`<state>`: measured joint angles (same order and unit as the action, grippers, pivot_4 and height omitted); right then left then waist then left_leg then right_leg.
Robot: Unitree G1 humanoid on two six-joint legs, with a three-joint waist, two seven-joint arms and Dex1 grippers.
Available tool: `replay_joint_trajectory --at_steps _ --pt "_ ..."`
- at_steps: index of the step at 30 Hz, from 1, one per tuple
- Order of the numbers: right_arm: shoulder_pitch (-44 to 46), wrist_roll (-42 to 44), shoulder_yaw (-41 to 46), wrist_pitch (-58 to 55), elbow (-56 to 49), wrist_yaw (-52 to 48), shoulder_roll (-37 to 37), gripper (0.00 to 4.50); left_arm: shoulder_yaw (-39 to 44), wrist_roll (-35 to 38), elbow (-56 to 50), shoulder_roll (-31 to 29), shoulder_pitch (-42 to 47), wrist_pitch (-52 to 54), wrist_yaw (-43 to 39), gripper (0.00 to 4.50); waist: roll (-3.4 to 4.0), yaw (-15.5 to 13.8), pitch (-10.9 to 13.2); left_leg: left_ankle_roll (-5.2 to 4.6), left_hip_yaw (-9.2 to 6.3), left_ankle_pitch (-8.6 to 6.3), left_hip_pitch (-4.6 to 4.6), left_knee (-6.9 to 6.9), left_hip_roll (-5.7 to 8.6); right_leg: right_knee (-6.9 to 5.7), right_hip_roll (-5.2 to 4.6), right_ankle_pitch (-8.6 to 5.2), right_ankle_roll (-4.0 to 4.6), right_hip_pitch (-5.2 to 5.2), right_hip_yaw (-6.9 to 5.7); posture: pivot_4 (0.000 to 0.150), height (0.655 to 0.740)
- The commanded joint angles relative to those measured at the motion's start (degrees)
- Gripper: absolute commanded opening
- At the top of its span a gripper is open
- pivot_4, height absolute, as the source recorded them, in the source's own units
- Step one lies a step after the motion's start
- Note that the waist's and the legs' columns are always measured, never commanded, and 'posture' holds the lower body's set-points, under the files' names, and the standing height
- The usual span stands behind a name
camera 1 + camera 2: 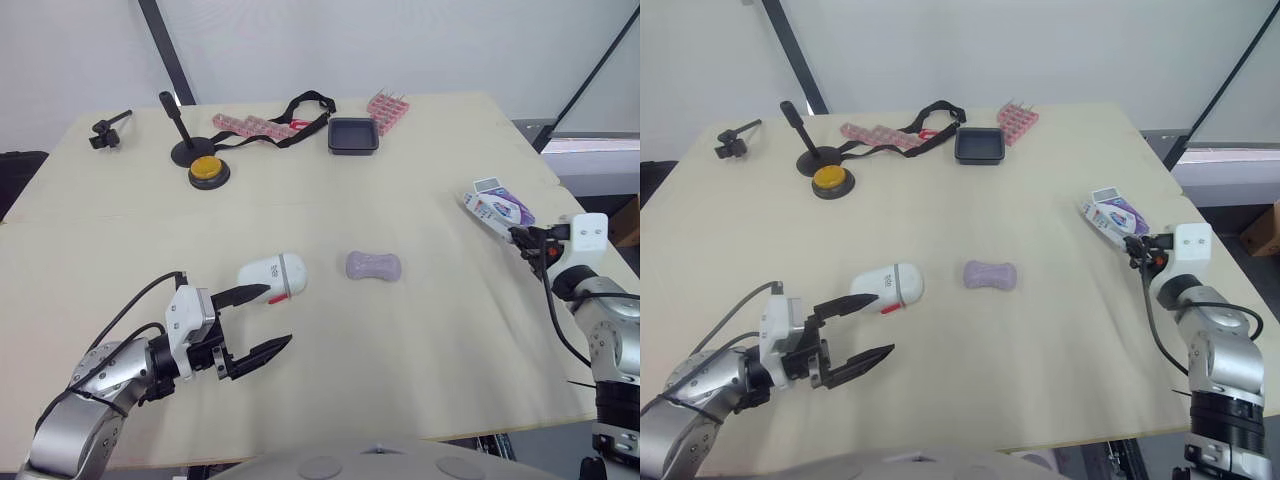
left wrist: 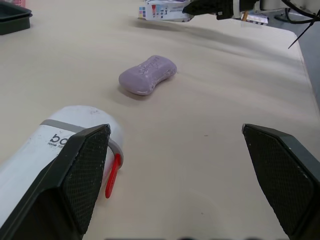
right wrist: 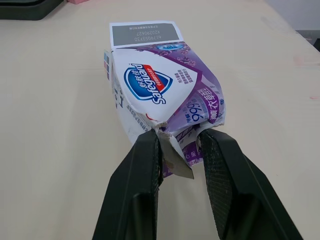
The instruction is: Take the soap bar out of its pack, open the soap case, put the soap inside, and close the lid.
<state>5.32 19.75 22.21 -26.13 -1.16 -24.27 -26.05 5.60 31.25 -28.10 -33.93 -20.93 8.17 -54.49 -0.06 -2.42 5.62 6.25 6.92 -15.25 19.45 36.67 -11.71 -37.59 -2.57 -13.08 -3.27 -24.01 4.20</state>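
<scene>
Tabletop: a pale beige wooden tabletop [image 1: 420, 340] carries everything.
Soap bar: the lilac, waisted soap bar [image 1: 373, 266] lies unwrapped and flat near the middle of the tabletop, touched by neither arm.
Soap case: the white, capsule-shaped plastic soap case [image 1: 272, 276], with a grey band and a red latch, lies on its side just beside the soap bar, on the robot's left of it, lid shut.
Left jaws: spread wide and low over the tabletop, pointing toward the soap bar. One black finger [image 2: 85, 175] sits right at the latch end of the soap case; whether it touches cannot be told. The gap between the two fingers is bare tabletop, so the case is off to one side of them, not between.
Soap pack: the purple-and-white paper soap pack [image 3: 160, 95], blue shield logo up, is near the tabletop's right edge, well apart from the soap bar. Its near end is torn and crumpled.
Right jaws: narrow, pinched on the torn end of the soap pack. Whether the pack rests on the tabletop or is slightly raised cannot be told.
Far side: a shallow black square tray [image 1: 353, 135], a yellow round button on a black base [image 1: 208, 171], a black looped strap [image 1: 305, 105] and pink strips [image 1: 250, 125] lie well apart from the jaws.
</scene>
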Motion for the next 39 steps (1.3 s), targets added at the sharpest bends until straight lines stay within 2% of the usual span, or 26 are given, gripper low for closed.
replay_joint_trajectory --at_steps 1,7,14,18,21,23,27,32,39 --pt "-0.1 0.1 -0.4 0.3 -3.1 -1.0 -2.0 2.51 0.1 -0.5 -0.7 0.2 0.4 -1.2 0.1 4.5 0.0 -0.1 0.0 0.01 0.0 0.0 0.02 0.0 0.0 0.02 0.0 0.01 -0.02 0.0 0.0 0.15 0.7291" --pt "-2.0 0.6 -1.1 -0.7 -6.5 -2.4 -3.5 4.47 0.0 -0.6 -0.6 0.4 0.4 -1.2 -0.1 4.5 0.0 -0.4 0.0 0.02 0.0 0.0 0.0 -0.01 0.0 0.05 0.0 0.05 -0.09 0.02 0.0 0.15 0.7291" --pt "-7.2 1.4 0.3 7.0 -7.2 -14.7 -10.5 4.47 -0.4 -0.8 0.0 0.4 1.2 -1.2 -0.4 4.5 -0.01 -0.7 0.0 -0.04 0.0 -0.05 -0.01 -0.06 0.01 0.14 -0.03 0.01 -0.04 0.07 0.0 0.15 0.7291" --pt "-5.2 5.7 -0.2 15.2 -3.8 -31.7 -16.9 4.47 0.7 -0.6 1.3 -0.3 2.9 -0.9 -0.7 4.5 -0.01 -0.2 0.0 -0.24 0.0 -0.14 -0.04 -0.05 0.01 0.1 -0.05 0.0 -0.01 0.08 0.01 0.15 0.7291" --pt "-2.1 5.5 -4.6 16.4 -4.0 -37.3 -19.2 4.47 1.7 -1.1 3.9 -1.3 5.4 -0.8 -1.3 4.5 -0.03 0.0 0.0 -0.29 0.0 -0.12 -0.05 -0.04 0.01 0.08 -0.05 -0.01 0.0 0.08 0.0 0.15 0.7291" --pt "0.5 8.3 -8.1 14.8 -6.3 -42.0 -19.1 4.47 2.7 -1.2 6.9 -2.8 8.6 -0.5 -2.1 4.5 -0.05 0.1 0.0 -0.36 -0.01 -0.09 -0.05 -0.02 0.01 0.04 -0.04 -0.01 0.01 0.08 -0.02 0.15 0.7291" --pt "1.0 8.5 -12.8 19.0 -5.8 -49.7 -18.8 4.47 3.3 -1.7 13.8 -6.2 16.1 -0.4 -5.0 4.5 -0.06 -0.4 0.0 -0.42 -0.04 -0.05 -0.01 -0.01 0.01 -0.01 -0.07 -0.02 0.03 0.06 -0.08 0.15 0.7291" --pt "-0.3 6.2 -15.9 25.3 -2.5 -53.9 -18.4 4.47 0.5 -3.3 23.1 -10.8 26.4 0.8 -11.6 4.5 -0.12 -0.9 0.0 -0.51 -0.04 -0.06 0.05 0.13 0.12 -0.03 -0.21 -0.01 0.04 -0.13 -0.12 0.15 0.7291" --pt "-2.2 4.7 -16.8 25.3 -3.9 -48.8 -16.2 4.47 -7.8 -8.4 30.3 -13.1 36.2 1.5 -20.7 4.5 -0.13 -0.6 0.0 -0.54 -0.03 -0.04 0.21 0.13 0.15 -0.12 -0.26 -0.02 0.05 -0.15 -0.11 0.15 0.7291"
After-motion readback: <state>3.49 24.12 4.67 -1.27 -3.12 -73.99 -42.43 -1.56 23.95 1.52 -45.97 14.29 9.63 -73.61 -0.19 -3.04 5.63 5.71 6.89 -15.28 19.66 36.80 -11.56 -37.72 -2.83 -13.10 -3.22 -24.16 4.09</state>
